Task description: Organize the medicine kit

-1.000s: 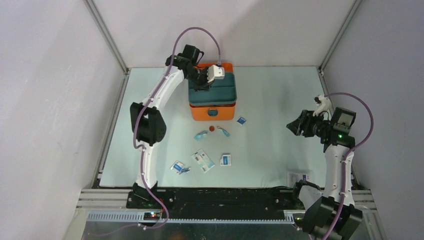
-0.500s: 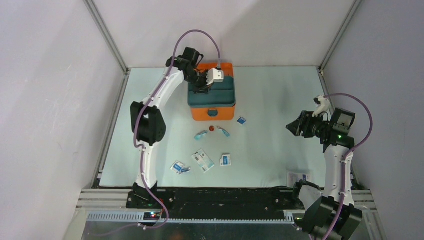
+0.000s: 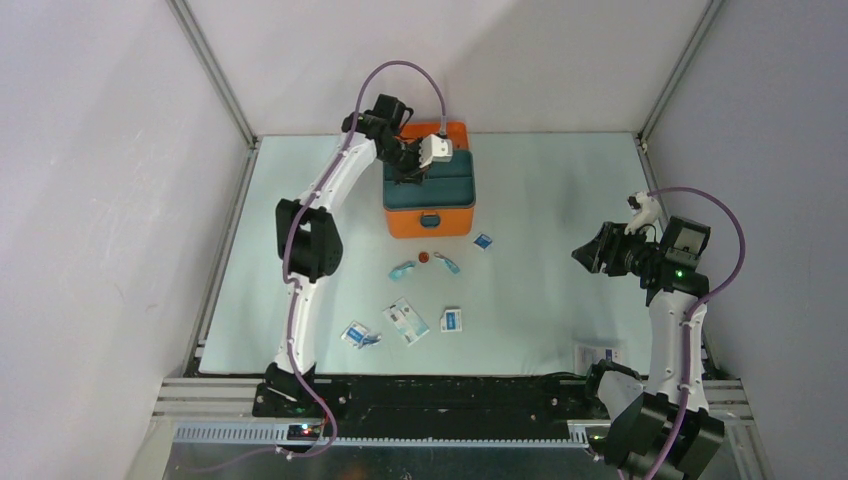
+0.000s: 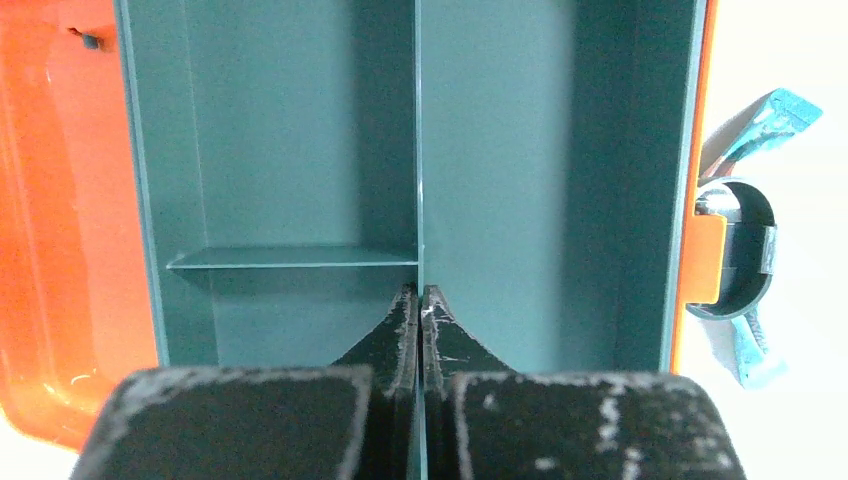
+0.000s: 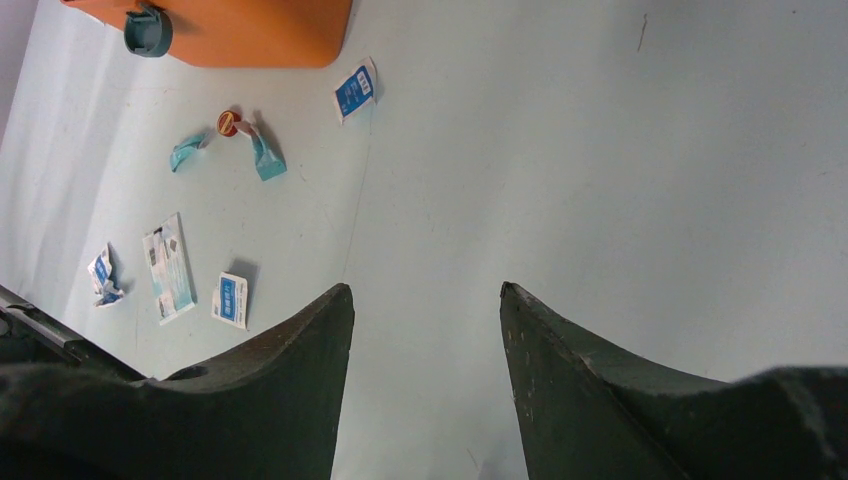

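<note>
Left wrist view: left jaws pinch the divider point(image 4: 418, 150) of the teal tray point(image 4: 300, 130); right jaws gape, empty.

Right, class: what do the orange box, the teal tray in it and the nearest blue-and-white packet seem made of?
The orange box looks like hard plastic, glossy: light glints on its wall. The teal tray: plastic too, matt, thin straight dividers. The packet: probably printed paper or foil, thin, flat.
</note>
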Motion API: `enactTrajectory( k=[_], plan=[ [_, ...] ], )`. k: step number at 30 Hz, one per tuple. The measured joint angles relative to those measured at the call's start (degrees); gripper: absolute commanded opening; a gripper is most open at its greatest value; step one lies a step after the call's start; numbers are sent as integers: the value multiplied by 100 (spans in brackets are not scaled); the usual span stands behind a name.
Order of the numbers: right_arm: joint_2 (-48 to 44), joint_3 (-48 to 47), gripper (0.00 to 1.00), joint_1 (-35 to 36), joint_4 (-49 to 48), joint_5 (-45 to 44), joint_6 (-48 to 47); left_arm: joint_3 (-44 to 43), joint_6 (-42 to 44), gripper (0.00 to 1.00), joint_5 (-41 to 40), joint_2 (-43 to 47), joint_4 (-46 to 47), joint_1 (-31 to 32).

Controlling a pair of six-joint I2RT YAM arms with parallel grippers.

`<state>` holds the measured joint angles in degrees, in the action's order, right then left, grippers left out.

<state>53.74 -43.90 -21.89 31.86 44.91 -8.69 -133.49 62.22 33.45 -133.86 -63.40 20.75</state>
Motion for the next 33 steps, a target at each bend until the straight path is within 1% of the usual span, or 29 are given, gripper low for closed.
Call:
enactTrajectory(
  k=[3,11,22,33],
  plan=[
    [-9,2,61,0,-2,0,2,48,11,0,11,4,26,0],
    [-7,57,61,0,-13,2,2,636,140,0,138,315,404,-22],
    [-11,61,62,2,-44,4,4,656,68,0,282,328,308,-70],
    [4,61,62,39,-48,26,4,439,-538,0,275,330,4,-68]
  ],
)
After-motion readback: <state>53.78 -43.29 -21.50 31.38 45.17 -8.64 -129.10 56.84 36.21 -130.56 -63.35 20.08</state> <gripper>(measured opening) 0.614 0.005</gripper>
